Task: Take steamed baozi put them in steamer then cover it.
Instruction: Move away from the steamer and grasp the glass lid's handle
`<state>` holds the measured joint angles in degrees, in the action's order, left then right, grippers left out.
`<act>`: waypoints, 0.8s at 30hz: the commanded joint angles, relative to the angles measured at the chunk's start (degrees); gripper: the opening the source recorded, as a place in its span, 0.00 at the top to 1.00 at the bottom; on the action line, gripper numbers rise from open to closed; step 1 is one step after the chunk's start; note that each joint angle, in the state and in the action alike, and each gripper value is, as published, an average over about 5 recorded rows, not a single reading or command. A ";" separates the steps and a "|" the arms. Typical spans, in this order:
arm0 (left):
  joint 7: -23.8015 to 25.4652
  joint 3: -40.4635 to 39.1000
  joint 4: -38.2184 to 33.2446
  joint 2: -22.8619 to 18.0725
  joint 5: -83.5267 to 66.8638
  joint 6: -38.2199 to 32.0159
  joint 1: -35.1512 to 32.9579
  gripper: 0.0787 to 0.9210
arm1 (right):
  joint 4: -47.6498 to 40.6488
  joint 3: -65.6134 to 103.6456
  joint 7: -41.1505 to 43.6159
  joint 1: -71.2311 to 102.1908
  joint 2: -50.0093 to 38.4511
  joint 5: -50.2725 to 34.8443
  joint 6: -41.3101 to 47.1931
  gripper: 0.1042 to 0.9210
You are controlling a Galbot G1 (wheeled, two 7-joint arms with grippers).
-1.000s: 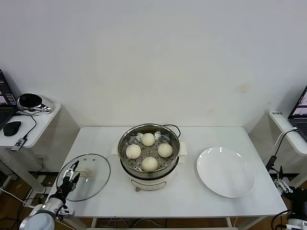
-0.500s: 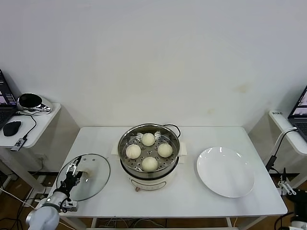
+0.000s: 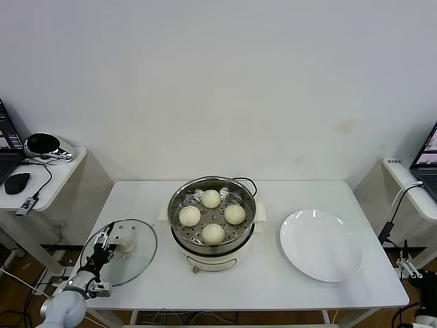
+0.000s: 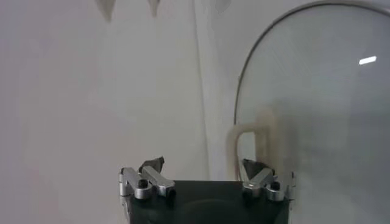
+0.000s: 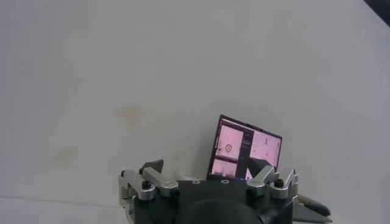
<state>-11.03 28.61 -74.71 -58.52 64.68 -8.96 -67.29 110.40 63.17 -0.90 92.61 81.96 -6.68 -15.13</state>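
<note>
Left gripper (image 3: 104, 244) has advanced over the cover's (image 3: 133, 256) handle (image 3: 123, 244).

Four buns sit in the pot: one far (image 3: 211, 198), one left (image 3: 190, 216), one right (image 3: 235, 214), one near (image 3: 213, 234). There is one steamer pot (image 3: 179, 205) in the middle of one white table (image 3: 273, 287), one glass lid (image 3: 133, 256) at the table's near left and one white plate (image 3: 321, 244) on the right. One computer mouse (image 3: 17, 182) lies on the side desk at far left.
</note>
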 commanded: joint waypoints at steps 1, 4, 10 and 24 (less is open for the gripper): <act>-0.33 -0.18 3.73 -0.21 -0.77 -0.51 1.25 0.25 | -0.05 0.07 0.03 0.01 -0.09 -0.11 0.06 0.12; -0.44 -0.28 4.78 -0.37 -1.09 -0.74 1.77 0.35 | -0.13 0.05 0.05 0.01 -0.14 -0.13 0.03 0.12; -2.20 -0.38 8.00 -0.88 -1.52 -1.68 2.98 0.55 | -0.20 0.04 0.12 0.09 -0.25 -0.18 -0.01 0.12; -4.56 3.50 -7.06 -0.84 -7.62 2.45 -4.19 0.92 | 0.25 -1.42 0.36 0.66 -0.71 -0.49 0.33 0.12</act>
<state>-14.57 29.63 -70.03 -59.66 61.10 -10.79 -66.18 110.47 62.44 -0.58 93.10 81.48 -7.10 -14.89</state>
